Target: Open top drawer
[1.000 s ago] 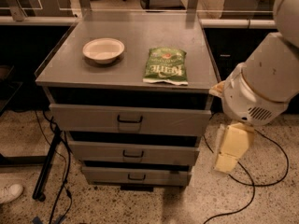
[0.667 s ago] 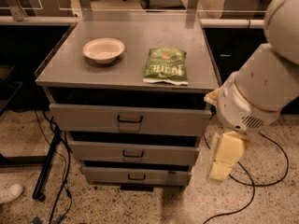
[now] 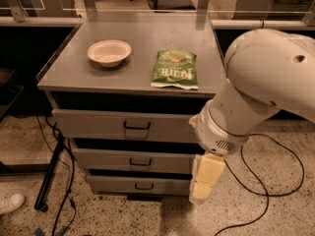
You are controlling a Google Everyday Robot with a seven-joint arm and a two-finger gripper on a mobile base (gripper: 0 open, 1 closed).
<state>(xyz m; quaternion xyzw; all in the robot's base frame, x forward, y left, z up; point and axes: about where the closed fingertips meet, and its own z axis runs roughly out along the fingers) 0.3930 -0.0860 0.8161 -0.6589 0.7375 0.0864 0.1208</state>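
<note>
The top drawer (image 3: 93, 124) is the widest of three grey metal drawers in the cabinet, with a small black bar handle (image 3: 137, 127) at mid-front. Its front sits just under the cabinet top, with a dark gap above it. My gripper (image 3: 204, 182) is cream-coloured and hangs down from the big white arm (image 3: 261, 82) at the cabinet's right front corner. It is level with the two lower drawers, to the right of and below the top drawer's handle, and holds nothing that I can see.
On the cabinet top (image 3: 142, 38) lie a white bowl (image 3: 109, 52) and a green chip bag (image 3: 173, 69). The middle drawer (image 3: 118, 160) and bottom drawer (image 3: 118, 184) sit below. Black cables (image 3: 275, 181) run on the speckled floor, and a black stand leg (image 3: 49, 176) is at the left.
The arm has swung left toward the cabinet front. The gripper has moved left and a little lower, now overlapping the right ends of the lower drawers.
</note>
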